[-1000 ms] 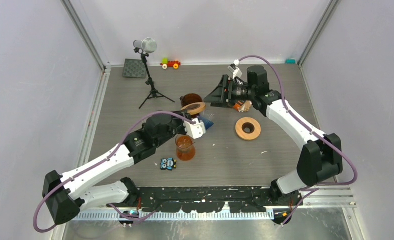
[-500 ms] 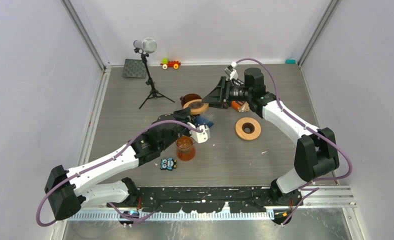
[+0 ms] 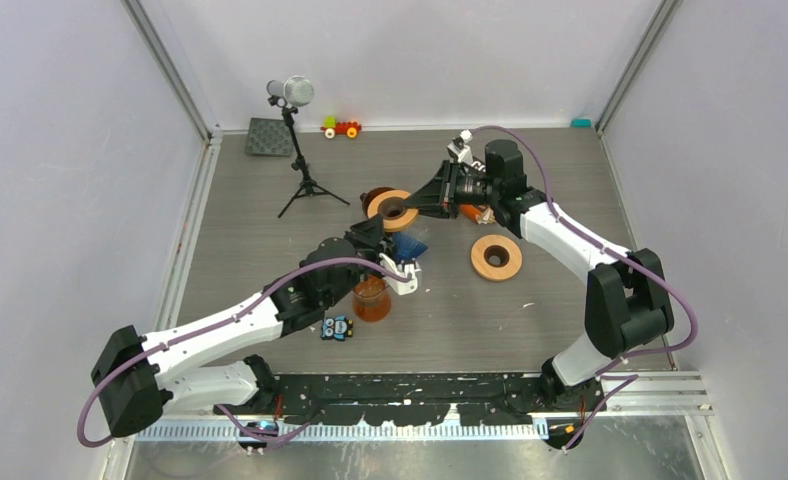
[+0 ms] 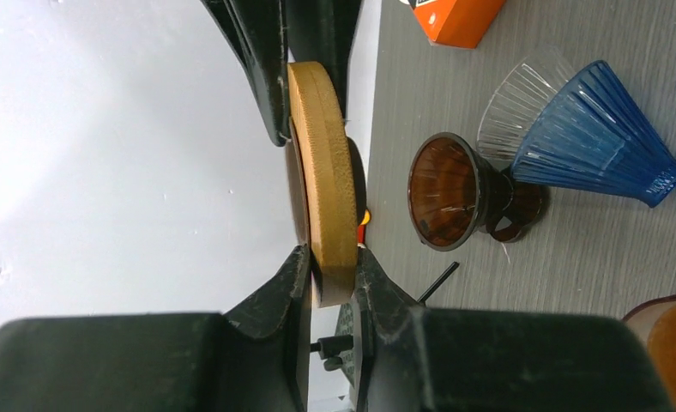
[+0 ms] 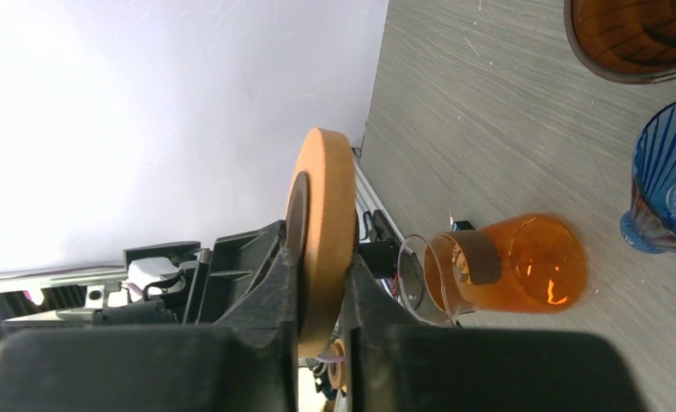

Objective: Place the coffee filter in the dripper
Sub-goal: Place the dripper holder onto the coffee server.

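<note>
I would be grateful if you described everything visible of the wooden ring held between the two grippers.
The wooden ring is a thick, light tan disc with a round centre hole, seemingly wood. It hangs in the air, overlapping the brown dripper in the top view. The left gripper pinches one edge, the right gripper the opposite edge; nothing else touches it.

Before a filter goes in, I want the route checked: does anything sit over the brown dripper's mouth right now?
Yes: a wooden ring, gripped by the left pincer and right pincer, hangs above the brown dripper, overlapping it in the top view.
</note>
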### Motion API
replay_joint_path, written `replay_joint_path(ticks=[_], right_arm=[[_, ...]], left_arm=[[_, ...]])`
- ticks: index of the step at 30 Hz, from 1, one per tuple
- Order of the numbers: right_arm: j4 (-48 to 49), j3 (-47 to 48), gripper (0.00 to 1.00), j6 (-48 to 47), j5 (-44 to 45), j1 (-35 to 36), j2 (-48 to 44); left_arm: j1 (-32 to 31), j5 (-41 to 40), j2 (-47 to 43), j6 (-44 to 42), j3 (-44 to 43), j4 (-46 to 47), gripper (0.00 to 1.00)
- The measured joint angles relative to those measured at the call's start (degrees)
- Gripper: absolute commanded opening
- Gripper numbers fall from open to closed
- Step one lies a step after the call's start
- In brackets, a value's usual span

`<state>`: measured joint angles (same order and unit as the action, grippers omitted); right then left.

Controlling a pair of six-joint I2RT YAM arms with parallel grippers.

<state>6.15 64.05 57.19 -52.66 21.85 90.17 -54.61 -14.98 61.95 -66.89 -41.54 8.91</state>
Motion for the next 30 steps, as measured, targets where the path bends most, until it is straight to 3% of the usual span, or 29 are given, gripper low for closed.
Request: replay_joint_path(ticks=[3, 8, 9, 12, 14, 23, 30], right_arm=[[-0.26, -0.31, 0.00, 3.76, 0.26, -0.11, 0.00], [0.24, -1.75, 0.00, 5.81, 0.42, -0.39, -0.24], [0.74, -2.23, 0.00, 5.60, 0.42, -0.61, -0.50], [2.40, -3.56, 0.01, 2.78, 0.74, -1.27, -1.84], [2.86, -4.13, 0.01, 1.42, 1.09, -2.34, -2.80], [4.57, -5.22, 0.00, -2.67, 1.36, -3.89, -4.02], [10.29, -7.43, 0.01, -3.10, -1.29, 3.08, -1.49]], left_arm=[[-0.15, -0.02, 0.02, -1.51, 0.90, 0.33, 0.09], [-0.13, 0.52, 0.02, -1.88, 1.62, 0.39, 0.38], [-0.13, 0.76, 0.02, -1.29, 1.62, 0.11, 0.45], [-0.13, 1.73, -0.17, 0.96, 1.60, -1.77, 0.81], [-0.07, 2.64, -1.03, 3.02, 1.53, -3.69, 0.96], [7.15, 11.10, -8.55, 21.73, -5.01, -18.43, 1.00], [11.89, 17.86, -10.69, 34.84, -11.26, -24.28, 1.00]])
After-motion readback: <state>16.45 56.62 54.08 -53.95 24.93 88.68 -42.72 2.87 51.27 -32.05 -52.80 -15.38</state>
